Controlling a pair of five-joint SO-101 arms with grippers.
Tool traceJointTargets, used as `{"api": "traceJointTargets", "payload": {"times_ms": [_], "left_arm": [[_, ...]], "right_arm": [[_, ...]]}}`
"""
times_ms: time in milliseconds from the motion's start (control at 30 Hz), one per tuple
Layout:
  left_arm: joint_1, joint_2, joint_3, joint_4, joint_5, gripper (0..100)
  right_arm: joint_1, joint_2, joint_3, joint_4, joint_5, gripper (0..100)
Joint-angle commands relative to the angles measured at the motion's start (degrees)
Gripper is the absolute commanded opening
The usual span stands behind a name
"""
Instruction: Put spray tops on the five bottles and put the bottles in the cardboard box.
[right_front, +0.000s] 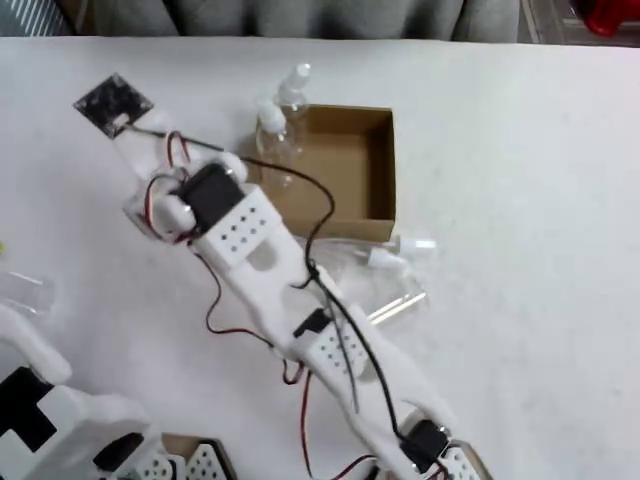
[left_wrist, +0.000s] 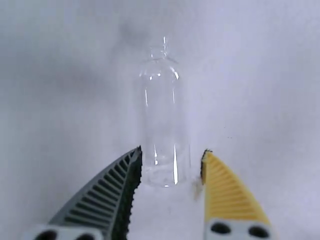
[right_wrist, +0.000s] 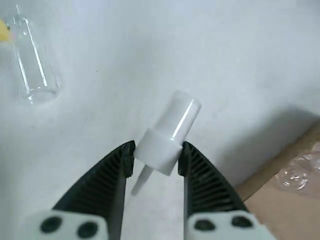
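A clear capless bottle (left_wrist: 162, 115) lies on the white table, and my left gripper (left_wrist: 171, 157) stands open with a finger on each side of its base. The same bottle (right_front: 22, 290) is at the left edge of the high view and also in the right wrist view (right_wrist: 32, 65). My right gripper (right_wrist: 156, 150) is shut on a white spray top (right_wrist: 167, 135), dip tube pointing down, just above the table to the left of the cardboard box (right_front: 375, 165). Two capped bottles (right_front: 272, 130) stand at the box's far left corner.
Clear bottles (right_front: 350, 268), loose spray tops (right_front: 405, 247) and a tube (right_front: 400, 305) lie just in front of the box, partly under the right arm (right_front: 250, 235). The left arm's base (right_front: 60, 420) is at the near left. Open table lies to the right.
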Motion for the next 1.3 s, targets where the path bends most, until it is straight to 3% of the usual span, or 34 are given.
{"api": "traceJointTargets", "payload": {"times_ms": [0, 200, 467, 633, 1000, 1267], "left_arm": [[-0.7, -0.5, 2.6, -4.9, 0.8, 11], [-2.4, -0.4, 4.3, -9.4, 0.9, 11], [-2.5, -0.4, 4.0, -9.6, 3.0, 12], [-3.3, 5.3, -1.7, -7.3, 4.9, 20], [-4.1, 29.8, -28.1, 5.3, 7.0, 21], [-4.0, 39.0, -35.5, 7.5, 7.3, 21]], "right_arm": [[2.2, -6.7, -0.5, 1.8, 1.1, 1.5], [3.3, -14.8, 13.6, 1.8, 6.6, 1.5], [4.0, -29.2, 35.6, 1.5, 7.2, 1.5], [5.3, -33.9, 44.7, 0.8, 7.2, 1.5], [7.5, -35.3, 51.7, 0.7, 7.3, 1.5], [7.3, -34.9, 51.7, 0.6, 7.3, 1.5]]}}
